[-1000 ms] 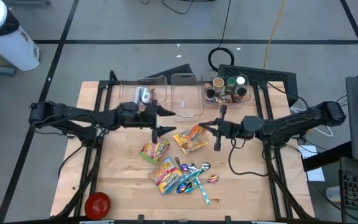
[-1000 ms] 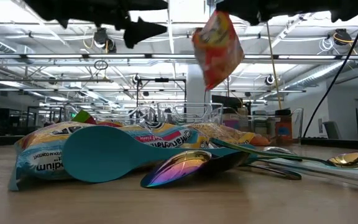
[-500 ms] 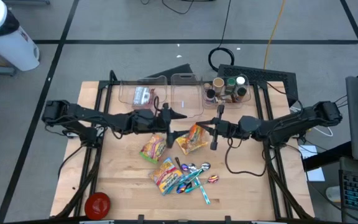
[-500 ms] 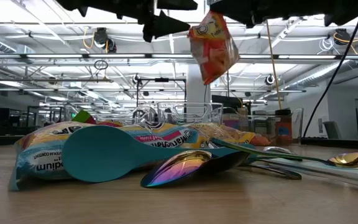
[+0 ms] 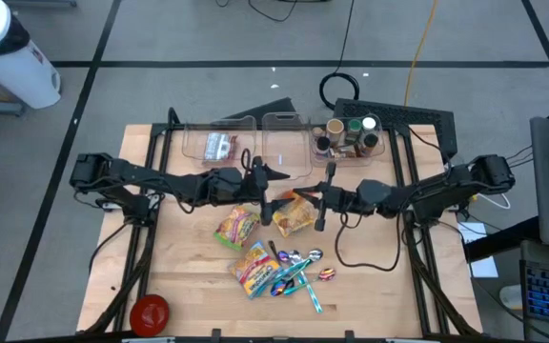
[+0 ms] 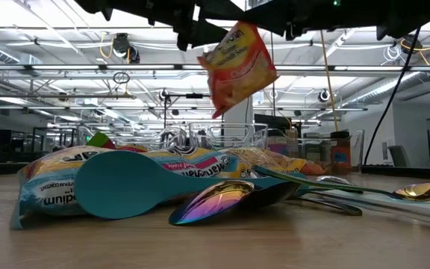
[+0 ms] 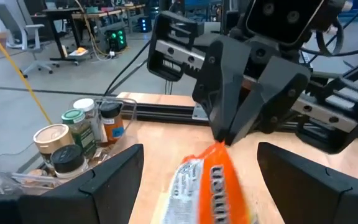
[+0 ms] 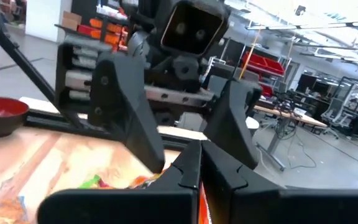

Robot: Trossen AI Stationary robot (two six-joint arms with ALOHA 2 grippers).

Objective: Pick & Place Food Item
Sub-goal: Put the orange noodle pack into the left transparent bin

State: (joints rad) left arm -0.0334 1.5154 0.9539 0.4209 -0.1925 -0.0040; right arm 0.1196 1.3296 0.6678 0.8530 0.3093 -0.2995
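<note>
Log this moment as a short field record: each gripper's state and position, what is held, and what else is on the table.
right gripper: shut on the orange snack packet, holding it in the air above mid-table
left gripper: open, facing the right gripper, fingers either side of the packet, not closed on it
packet height: clear of the table, seen in the low view
on the table: three more snack packets, teal spatula, iridescent spoons, red bowl
far edge: clear bins, one holding spice jars

The upside-down fragment "odium" reads on the blue-and-white packet lying on the table.
</note>
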